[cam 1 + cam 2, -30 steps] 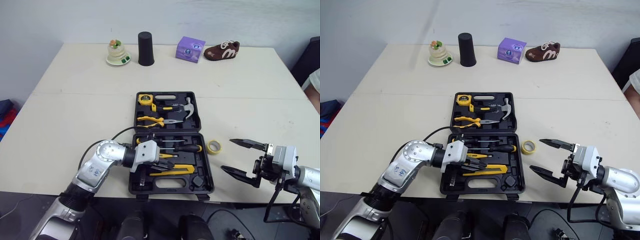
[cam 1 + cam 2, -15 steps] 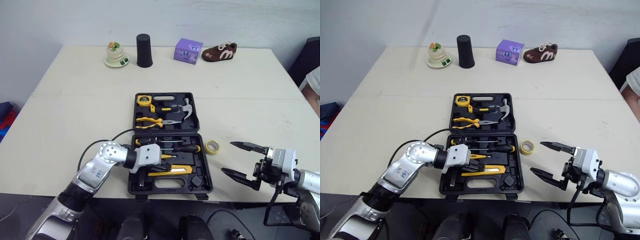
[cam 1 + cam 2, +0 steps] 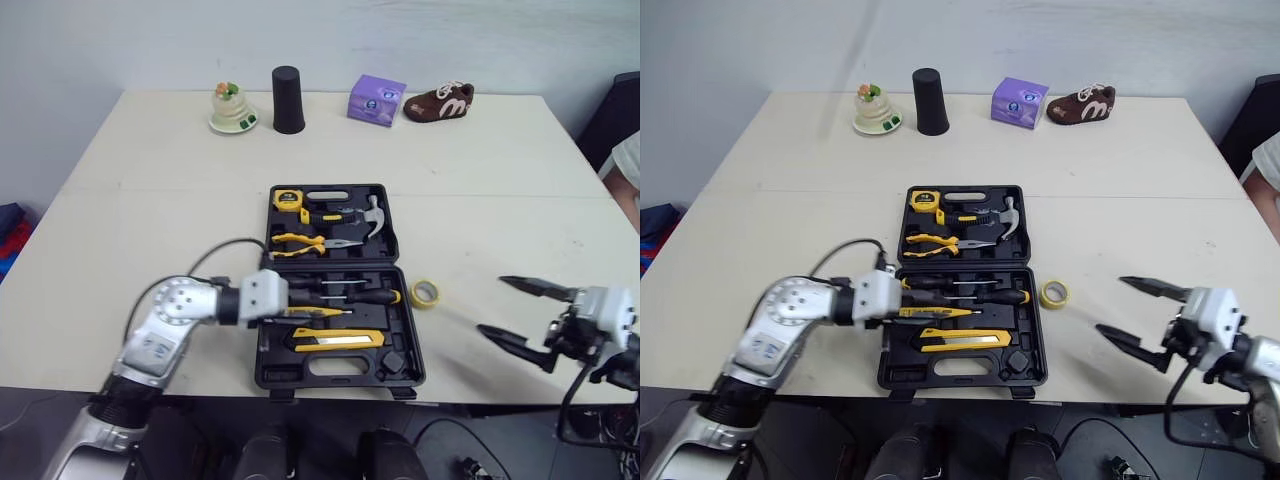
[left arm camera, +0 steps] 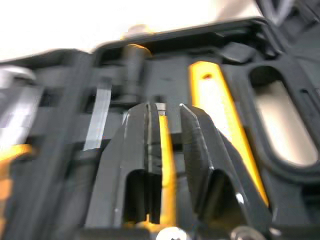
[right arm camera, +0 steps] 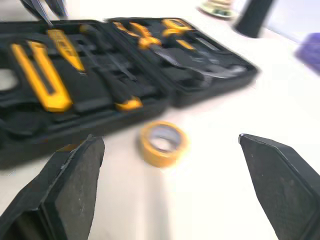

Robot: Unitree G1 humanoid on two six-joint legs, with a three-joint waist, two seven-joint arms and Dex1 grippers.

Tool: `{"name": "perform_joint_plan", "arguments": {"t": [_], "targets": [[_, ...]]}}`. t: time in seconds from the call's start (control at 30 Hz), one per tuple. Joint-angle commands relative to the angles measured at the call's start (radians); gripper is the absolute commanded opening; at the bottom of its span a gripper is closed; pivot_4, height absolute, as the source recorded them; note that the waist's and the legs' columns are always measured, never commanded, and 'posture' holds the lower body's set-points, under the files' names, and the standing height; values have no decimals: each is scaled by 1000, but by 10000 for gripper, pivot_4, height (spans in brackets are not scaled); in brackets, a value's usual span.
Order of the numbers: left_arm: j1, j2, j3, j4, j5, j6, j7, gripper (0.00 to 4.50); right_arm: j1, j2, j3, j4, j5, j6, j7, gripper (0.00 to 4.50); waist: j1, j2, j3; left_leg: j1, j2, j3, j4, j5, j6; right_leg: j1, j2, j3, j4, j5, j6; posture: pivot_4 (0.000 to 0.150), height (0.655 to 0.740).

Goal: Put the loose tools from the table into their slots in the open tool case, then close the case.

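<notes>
Since the yellow-handled tool (image 3: 312, 312) lies in the tool case (image 3: 400, 375) between the left gripper (image 4: 167, 106)'s barely parted fingers, we'd back out straight without dragging. The right gripper (image 3: 491, 305), fingers spread wide, is well to the right of the tape roll (image 3: 427, 293) on the desk (image 3: 150, 200).

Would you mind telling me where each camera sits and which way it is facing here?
Head eyes: on the head, looking forward and down at the table and open tool case; both arms show.
Left wrist: on the left arm, facing into the case; left gripper shows.
Right wrist: on the right arm, facing the tape roll and case; open right gripper shows.
Shared: all see the case.
</notes>
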Motion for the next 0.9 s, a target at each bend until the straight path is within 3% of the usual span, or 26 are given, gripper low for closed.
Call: {"name": "perform_joint_plan", "arguments": {"t": [0.03,0.2,0.23,0.5,0.67,0.9], "targets": [[88,66,251,-15,-108,54,63,20682,-55,-53,-111,193,-23,-108,13,45000,-8,0,1,0,0,0,0,0,0,0,0,0,0,0,0,1500,7340],[257,152,583,190,-123,42,142,42339,-134,-86,-203,535,-95,-283,-83,45000,-23,-1,2,0,0,0,-2,0,0,-1,0,-1,0,0,0,1500,7340],[279,160,623,228,-118,31,155,44712,-143,-88,-213,581,-102,-306,-99,45000,-26,-1,2,1,0,0,-2,0,0,0,0,-1,-1,0,0,1500,7340],[439,156,881,492,-90,-104,322,44712,-173,-115,-278,932,-143,-443,-291,45000,-36,-2,3,0,0,1,-3,-3,-2,-2,-5,2,-1,0,0,1500,7340],[474,105,857,398,-108,-102,350,44712,-216,-89,-261,978,-133,-461,-316,45000,-47,-1,3,0,1,1,-4,-6,-7,-3,-5,3,-1,0,0,1500,7340],[454,103,742,152,-186,66,308,44712,-315,-84,-125,857,-194,-435,-286,45000,-51,-1,3,1,2,2,-4,-5,-8,-3,-3,4,0,0,0,1500,7340]]}}
